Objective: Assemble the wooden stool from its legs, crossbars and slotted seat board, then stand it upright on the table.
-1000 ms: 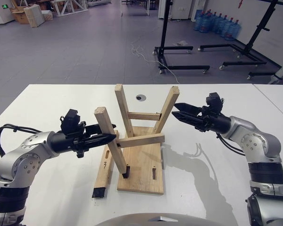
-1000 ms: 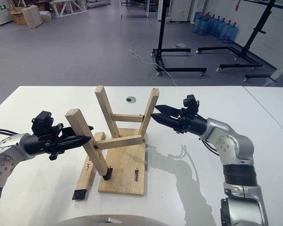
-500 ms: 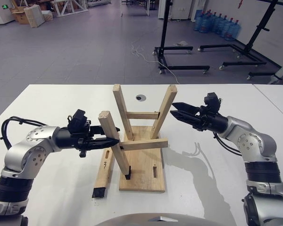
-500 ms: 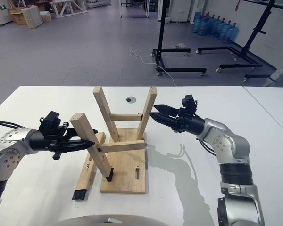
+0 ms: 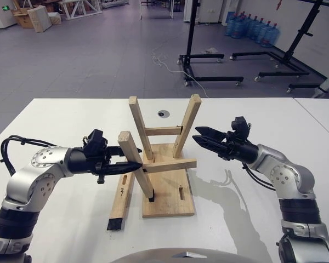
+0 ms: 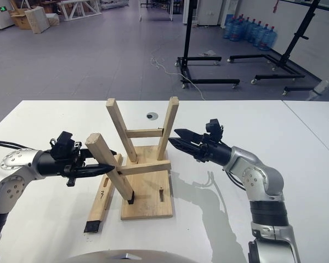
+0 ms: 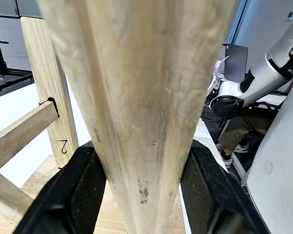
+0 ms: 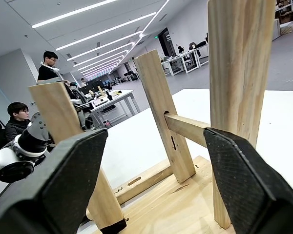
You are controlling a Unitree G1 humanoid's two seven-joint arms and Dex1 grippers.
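Left side of white table (image 5: 49,118): left gripper (image 5: 132,165) comes in level, well above the tabletop. Its fingers (image 7: 78,195) sit one on each side of the leaning leg (image 5: 135,160), closed onto the wood about halfway up.

Leaning leg: black-capped foot down on the seat board (image 5: 170,196), top tipped toward the robot's left.

Spare leg (image 5: 121,197) lies flat on the table along the board's left edge, black cap toward the robot.

Seat board flat on the table, mid-scene, slots facing up.

Lower crossbar (image 5: 172,164) runs rightward from the leaning leg, passing just in front of the standing legs' feet (joint there not readable).

Left upright leg (image 5: 140,129) and right upright leg (image 5: 187,127) stand on the far end of the board, splaying apart toward the top, joined by the upper crossbar (image 5: 163,131).

Small round hole (image 5: 163,114) in the table behind them.

Right gripper (image 5: 202,136): fingers spread wide, holding nothing, tips just beside the right upright leg at mid-height, apart from it.
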